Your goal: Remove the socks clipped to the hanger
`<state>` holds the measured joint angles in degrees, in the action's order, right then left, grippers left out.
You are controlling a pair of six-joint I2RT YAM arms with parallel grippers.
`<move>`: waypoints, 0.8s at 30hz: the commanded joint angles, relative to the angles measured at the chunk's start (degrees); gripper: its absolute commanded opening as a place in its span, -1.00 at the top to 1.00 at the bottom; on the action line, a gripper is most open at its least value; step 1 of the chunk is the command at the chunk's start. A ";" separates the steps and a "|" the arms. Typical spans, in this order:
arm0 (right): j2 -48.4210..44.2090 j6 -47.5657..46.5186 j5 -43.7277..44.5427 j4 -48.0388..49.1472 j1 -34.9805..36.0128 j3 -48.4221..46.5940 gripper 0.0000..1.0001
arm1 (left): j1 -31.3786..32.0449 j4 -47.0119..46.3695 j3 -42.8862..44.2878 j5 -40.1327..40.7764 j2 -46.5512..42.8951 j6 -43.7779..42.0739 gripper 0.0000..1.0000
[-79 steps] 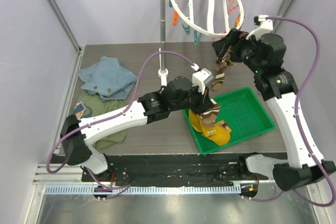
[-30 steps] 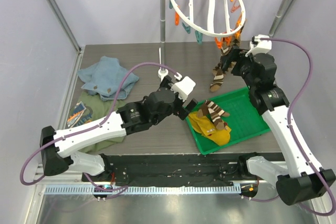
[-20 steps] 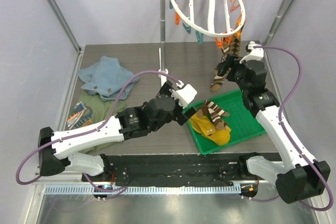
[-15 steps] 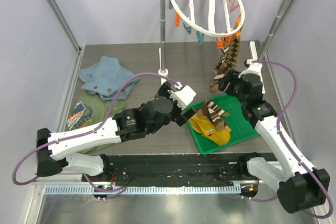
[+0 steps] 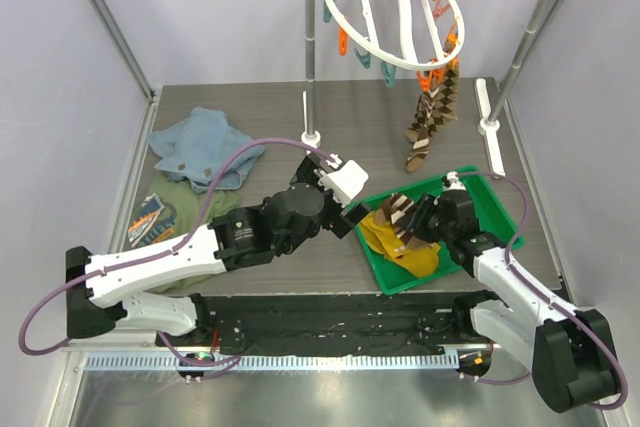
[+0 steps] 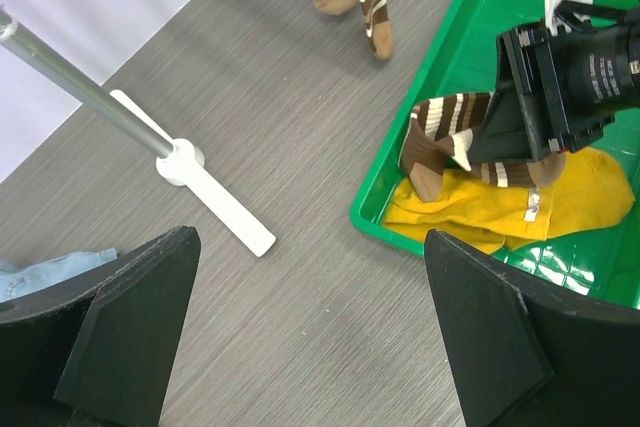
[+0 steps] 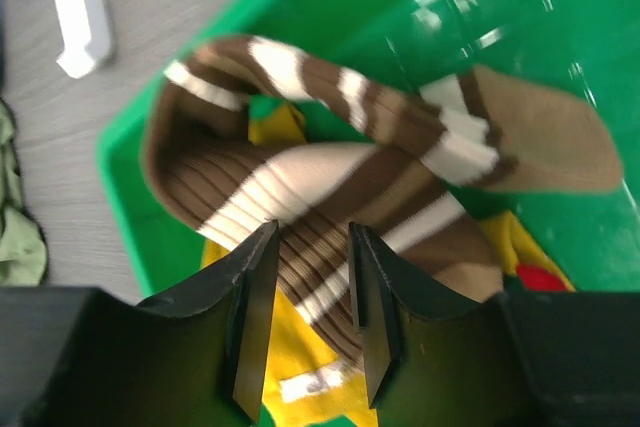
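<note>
Grey table [image 5: 250, 117], right gripper [image 7: 310, 232] inside tray [image 5: 372, 255] rim

A green rectangular plastic tray [image 5: 488, 209] holds brown-and-white striped socks [image 5: 400, 215] lying on top of mustard-yellow socks [image 5: 392, 244], both toward the tray's left end. The right gripper [image 7: 312, 247] is directly over the striped socks, and the left gripper [image 5: 348, 215] is just outside the tray's left edge. Behind the tray, a brown-and-tan diamond-patterned sock [image 5: 428, 127] hangs from the large white round plastic drying hanger [image 5: 395, 17], itself hung on a grey metal rail stand [image 5: 312, 47]; well left of the tray, a blue cloth [image 5: 205, 152] lies behind an olive-green cloth [image 5: 192, 209].
</note>
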<state>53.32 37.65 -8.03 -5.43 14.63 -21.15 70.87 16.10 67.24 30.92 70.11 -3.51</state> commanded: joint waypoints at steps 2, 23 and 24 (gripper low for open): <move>-1.02 2.08 1.26 -0.62 0.31 0.76 0.19 | 0.41 -2.56 0.08 1.86 -2.61 -0.97 -0.99; -1.75 -16.72 22.70 2.60 0.13 -23.13 -0.13 | 0.93 -3.79 -1.41 2.83 -4.54 -1.59 -0.99; 0.10 -17.86 23.41 4.71 0.13 -24.46 -0.14 | 1.02 -3.71 -1.33 2.66 -4.45 -1.50 -0.99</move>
<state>47.48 27.46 8.40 -12.16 14.76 -39.77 71.31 15.66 66.02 32.99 67.09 -4.73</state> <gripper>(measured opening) 0.566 0.996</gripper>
